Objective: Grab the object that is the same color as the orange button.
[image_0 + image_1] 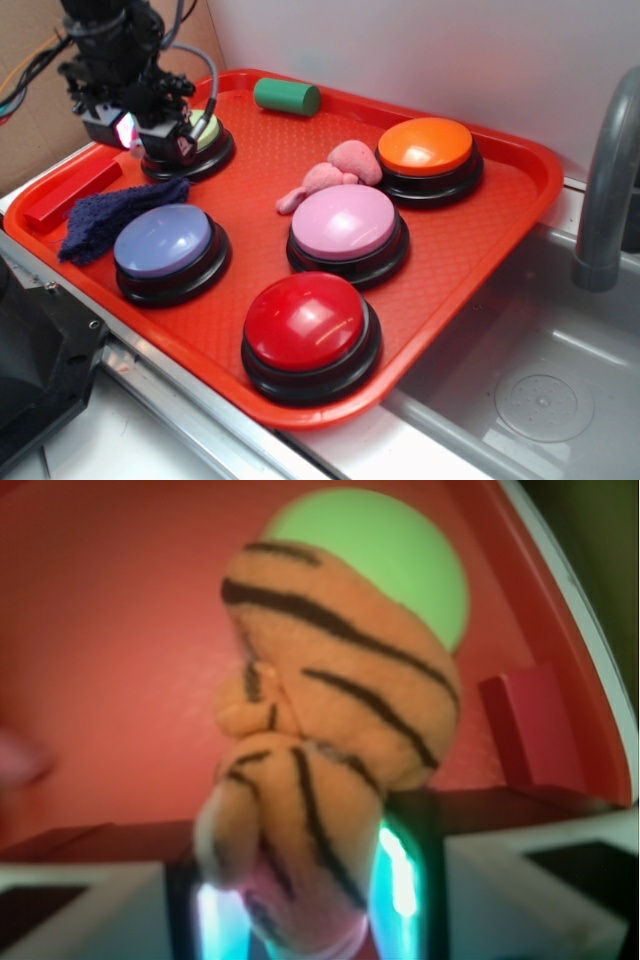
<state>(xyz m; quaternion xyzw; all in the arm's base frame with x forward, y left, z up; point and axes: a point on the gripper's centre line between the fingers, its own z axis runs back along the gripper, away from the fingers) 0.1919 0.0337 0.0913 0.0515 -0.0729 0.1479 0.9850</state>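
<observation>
Right up close in the wrist view was the little orange tiger plush [330, 750] with dark stripes, squeezed tight in the gripper [300, 900] just above the green button [400, 550]. In the outside view the gripper [150, 135] sat over that green button [208, 128] at the far left corner of the red tray [520, 170], and the plush was hidden there. The orange button [426, 146] sat well away at the far right, with the pink plush [335, 172] beside it and the red bar [72, 192] by the tray's left edge.
</observation>
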